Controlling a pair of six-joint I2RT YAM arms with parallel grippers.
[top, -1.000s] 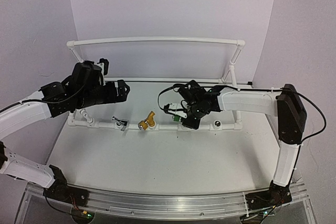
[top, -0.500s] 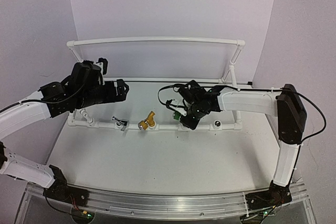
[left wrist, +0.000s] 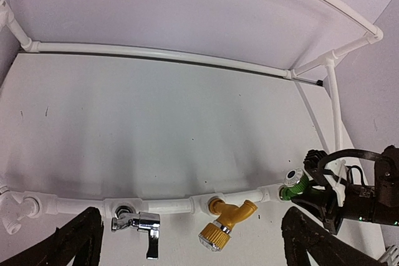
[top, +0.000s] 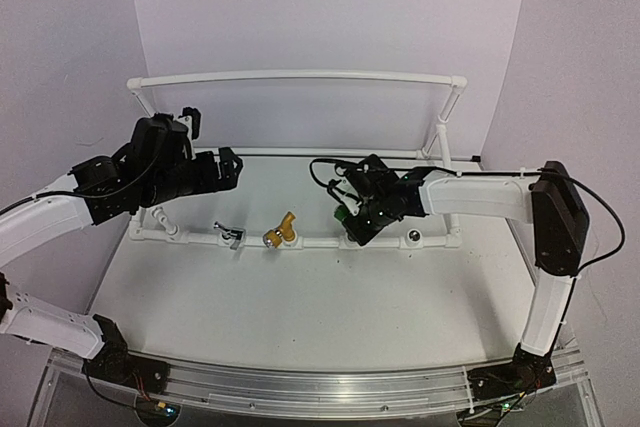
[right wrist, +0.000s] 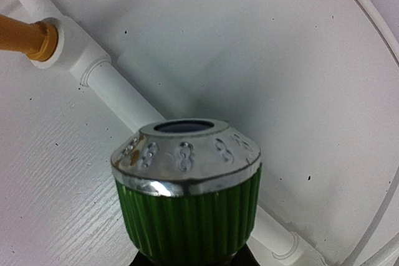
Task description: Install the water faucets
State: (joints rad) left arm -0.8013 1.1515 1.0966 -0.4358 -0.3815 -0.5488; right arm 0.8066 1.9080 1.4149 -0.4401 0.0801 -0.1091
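a robot lab test cell, not a home or shop. a left arm (top: 50, 217) and a right arm (top: 480, 195) are bolted to an aluminium rail (top: 320, 387) at the near edge of a white counter (top: 320, 317). plain pale-lilac backdrop panels (top: 330, 7) close it in on three sides. loose cables (top: 600, 237) trail, and a white pipe frame (top: 300, 75) carries a toy-sized yellow faucet (top: 281, 233). a green light (top: 165, 409) under the rail is possibly an electronics board.
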